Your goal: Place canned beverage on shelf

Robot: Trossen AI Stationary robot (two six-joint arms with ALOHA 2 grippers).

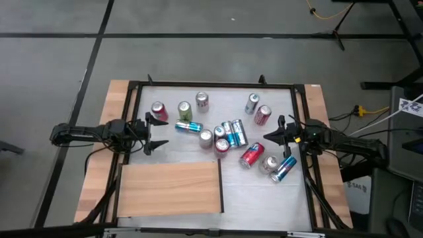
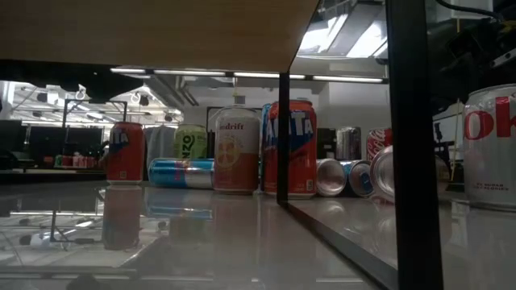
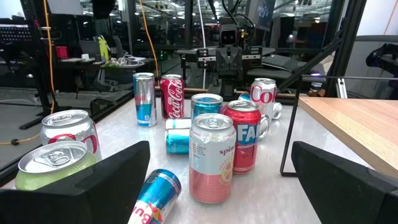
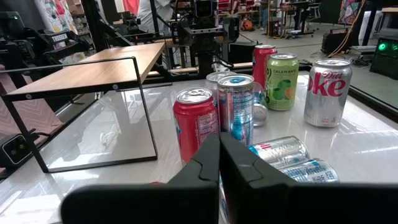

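Observation:
Several beverage cans (image 1: 228, 135) stand or lie on the white table's far half; in the left wrist view a green can and a blue one are nearest. The shelf (image 1: 170, 188), a wood-grain panel, stands on thin dark legs (image 4: 146, 106) over the near left of the table. My left gripper (image 1: 157, 134) hovers open at the table's left, pointing level at the cans. My right gripper (image 1: 268, 137) is shut at the table's right, its tips (image 4: 219, 140) facing a red can (image 4: 196, 124). Neither touches anything.
A dark metal frame (image 1: 211, 84) runs round the table, with wooden strips (image 1: 99, 158) along its sides. Bare white tabletop (image 1: 264, 198) lies right of the shelf. From the low view the shelf's leg (image 2: 284, 137) stands in front of the cans.

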